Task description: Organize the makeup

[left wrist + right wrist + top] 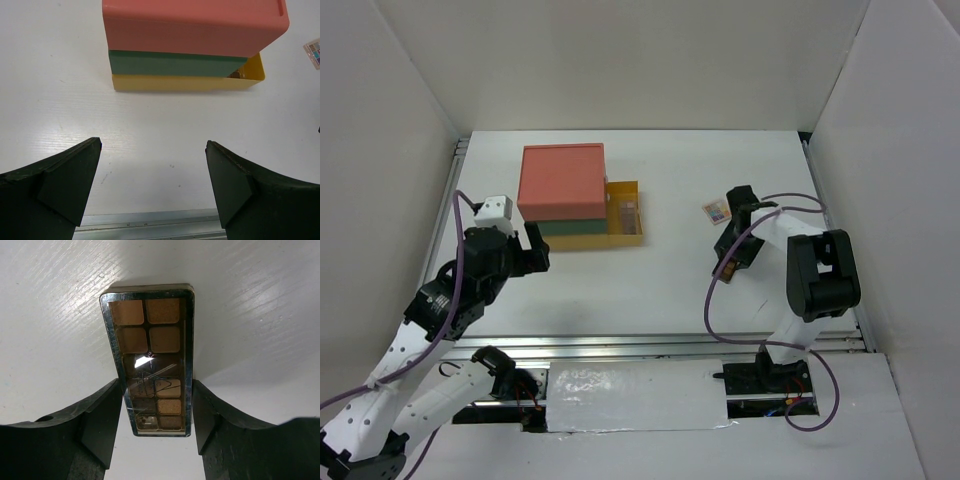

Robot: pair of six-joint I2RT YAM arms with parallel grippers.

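Clamping right fingers [100, 425] on eyeshadow palette [150, 365], its print illegible; left fingers [60, 185] wide apart.

Arms [782, 232] white, black joints; purple cables [708, 300]; black claws [154, 146].

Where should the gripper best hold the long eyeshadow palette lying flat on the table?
Grip the eyeshadow palette across its two long edges, coming down from above. It lies flat and is thin and narrow, so that width fits between the fingers. The right gripper straddles it so.
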